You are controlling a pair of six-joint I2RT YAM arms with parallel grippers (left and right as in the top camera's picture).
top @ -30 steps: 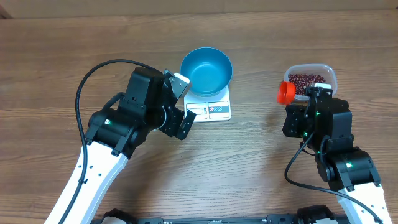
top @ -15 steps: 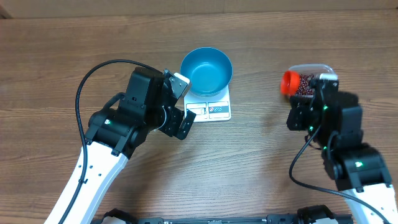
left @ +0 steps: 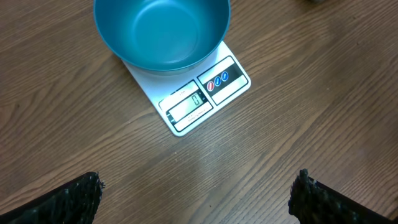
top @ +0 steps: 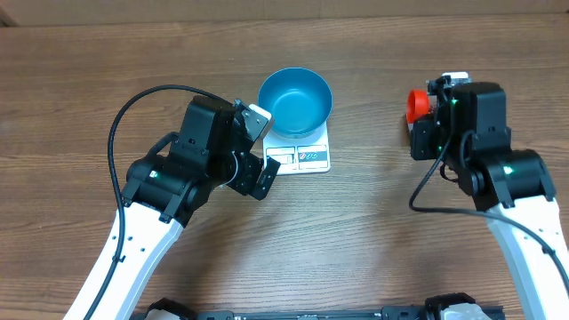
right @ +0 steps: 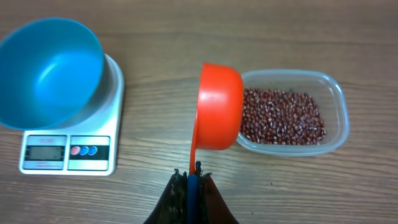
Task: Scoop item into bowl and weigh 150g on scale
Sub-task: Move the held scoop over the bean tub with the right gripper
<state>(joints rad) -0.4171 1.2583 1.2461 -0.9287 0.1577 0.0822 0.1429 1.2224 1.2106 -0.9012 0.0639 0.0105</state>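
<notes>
Holding the scoop by its thin handle in my shut right pincer, I have the cup tipped on edge just left of the tub, with the beans heaped inside at the right of my wrist view. If the handle twists in that narrow grip as I dig, I could shove the tub away or spill beans before reaching the empty bowl on the scale at upper left. My left pincer hangs wide and empty near the scale, where a bump would upset the reading.
</notes>
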